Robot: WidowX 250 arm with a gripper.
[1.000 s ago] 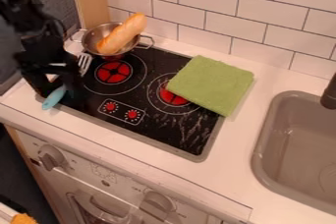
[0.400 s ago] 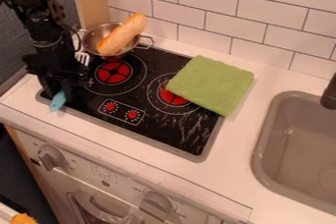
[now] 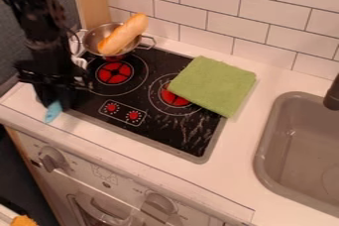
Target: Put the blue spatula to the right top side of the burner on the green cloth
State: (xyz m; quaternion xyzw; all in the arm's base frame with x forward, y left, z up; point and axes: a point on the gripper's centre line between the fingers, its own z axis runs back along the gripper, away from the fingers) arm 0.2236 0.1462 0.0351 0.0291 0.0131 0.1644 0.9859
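Note:
At the left end of the stove, the black gripper hangs low near the front left corner, shut on the blue spatula. The light blue handle end sticks out below the gripper, over the stove's front left edge. Part of the slotted metal head shows behind the gripper, near the pan; the middle of the spatula is hidden. The green cloth lies flat over the back right of the stove, covering part of the right burner.
A metal pan with a bread loaf stands at the back left, close to the arm. The left burner is just right of the gripper. A sink lies at the right, and a tiled wall runs behind.
The gripper first shifted right, then back left and slightly toward the front. The spatula's handle end moved along with it, and its head has become more hidden behind the gripper.

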